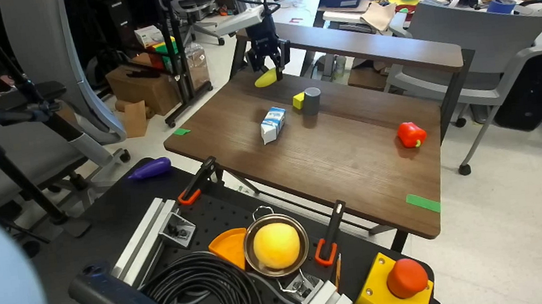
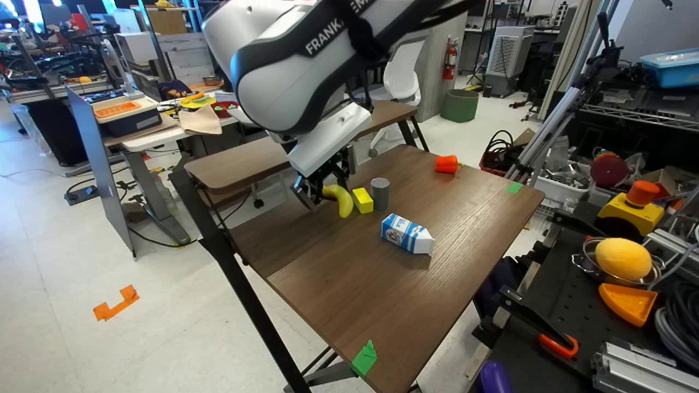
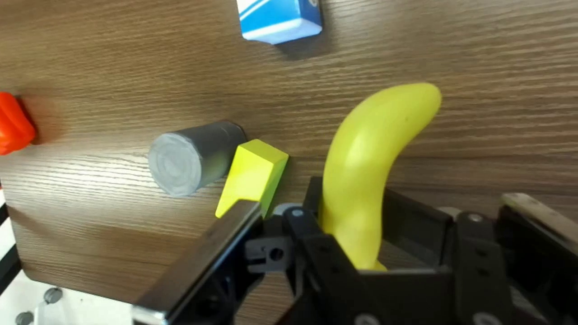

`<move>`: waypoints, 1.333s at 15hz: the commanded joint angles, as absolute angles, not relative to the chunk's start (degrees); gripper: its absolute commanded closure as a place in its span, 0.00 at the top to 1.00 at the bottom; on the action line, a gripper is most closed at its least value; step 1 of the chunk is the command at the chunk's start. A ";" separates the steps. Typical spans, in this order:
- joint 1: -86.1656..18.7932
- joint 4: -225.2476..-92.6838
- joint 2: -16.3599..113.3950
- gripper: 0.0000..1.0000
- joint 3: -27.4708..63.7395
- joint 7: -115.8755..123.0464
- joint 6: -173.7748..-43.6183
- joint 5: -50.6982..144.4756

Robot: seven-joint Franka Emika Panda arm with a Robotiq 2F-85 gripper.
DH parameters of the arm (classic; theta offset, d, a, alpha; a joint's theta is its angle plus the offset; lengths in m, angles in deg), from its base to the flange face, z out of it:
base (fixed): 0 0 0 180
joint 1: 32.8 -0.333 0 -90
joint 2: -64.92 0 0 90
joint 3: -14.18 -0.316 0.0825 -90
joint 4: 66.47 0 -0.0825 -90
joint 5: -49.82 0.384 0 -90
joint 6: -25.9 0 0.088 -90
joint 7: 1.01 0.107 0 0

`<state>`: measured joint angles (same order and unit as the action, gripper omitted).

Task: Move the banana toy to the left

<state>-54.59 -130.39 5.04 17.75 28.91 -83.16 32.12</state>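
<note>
The banana toy point(image 3: 365, 149) is yellow and curved. My gripper point(image 3: 352, 194) has a dark finger against each side of its lower part, so the gripper is shut on it. The banana's free end points up and right in the wrist view. The banana also shows in both exterior views point(image 1: 266, 78) point(image 2: 343, 201), hanging tilted from the gripper point(image 1: 271, 70) point(image 2: 329, 194) at the far corner of the brown table point(image 1: 352, 158). Its lower end is off the table. The banana's held end is partly hidden by the fingers.
A yellow block point(image 3: 247, 174) stands close beside the gripper, next to a grey cylinder point(image 3: 198, 155). A blue and white milk carton point(image 2: 407, 234) lies nearby. A red pepper toy point(image 1: 411, 135) sits at the far end. A raised shelf point(image 1: 350, 45) runs along one table edge.
</note>
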 commanded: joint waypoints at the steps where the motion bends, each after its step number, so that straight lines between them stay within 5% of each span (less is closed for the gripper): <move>1: -54.35 -122.61 0.04 0.07 17.01 24.44 -79.98 33.89; 20: -54.83 -102.59 -14.19 0.07 17.29 20.12 -69.52 33.62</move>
